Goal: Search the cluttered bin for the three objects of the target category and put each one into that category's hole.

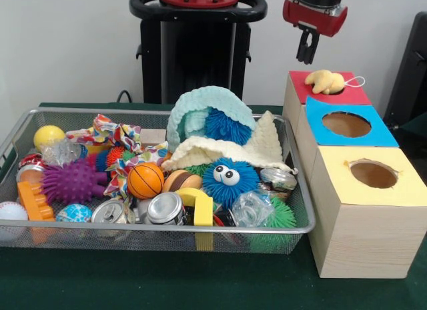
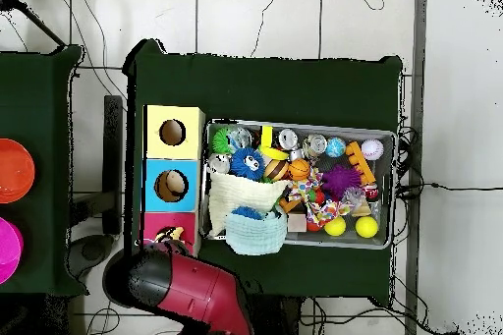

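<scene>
Yellow plush toy (image 1: 325,81) rests on red hole (image 1: 328,89).

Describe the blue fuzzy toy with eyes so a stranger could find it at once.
Start at the wire mesh bin. Toward its front, beside the three wooden boxes, sits a blue spiky-haired ball with two white googly eyes, just below the cream knitted cloth. Those eyes set it apart; no neighbouring spiky ball has them.

toy (image 1: 325,81) on box (image 1: 362,217) beside bin (image 1: 293,225)
</scene>
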Controlling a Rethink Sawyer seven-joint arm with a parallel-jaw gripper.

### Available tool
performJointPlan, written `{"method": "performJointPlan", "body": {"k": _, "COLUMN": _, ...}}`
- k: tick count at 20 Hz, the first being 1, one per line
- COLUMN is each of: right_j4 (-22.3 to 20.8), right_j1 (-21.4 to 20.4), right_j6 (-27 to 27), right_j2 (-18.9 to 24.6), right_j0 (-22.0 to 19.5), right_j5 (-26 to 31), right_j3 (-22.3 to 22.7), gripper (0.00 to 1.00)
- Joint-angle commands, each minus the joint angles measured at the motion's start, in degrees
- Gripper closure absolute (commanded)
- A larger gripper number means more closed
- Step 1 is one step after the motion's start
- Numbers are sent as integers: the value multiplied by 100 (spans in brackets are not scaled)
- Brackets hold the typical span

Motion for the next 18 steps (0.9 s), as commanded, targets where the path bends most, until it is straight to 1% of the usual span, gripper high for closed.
{"method": "performJointPlan", "body": {"k": 1, "right_j4": 304, "right_j1": 18, "right_j6": 1321, "right_j2": 582, "right_j0": 21, "right_j5": 50, "right_j3": -40, "gripper": 100}}
{"method": "performJointPlan", "body": {"k": 11, "right_j4": 393, "right_j1": 82, "right_j6": 1376, "right_j2": 594, "right_j0": 74, "right_j5": 29, "right_j3": -122, "gripper": 100}}
{"method": "performJointPlan", "body": {"k": 15, "right_j4": 514, "right_j1": 61, "right_j6": 1330, "right_j2": 715, "right_j0": 37, "right_j5": -153, "right_j3": -1, "gripper": 100}}
{"method": "performJointPlan", "body": {"k": 18, "right_j4": 547, "right_j1": 90, "right_j6": 1325, "right_j2": 756, "right_j0": 28, "right_j5": -224, "right_j3": -7, "gripper": 100}}
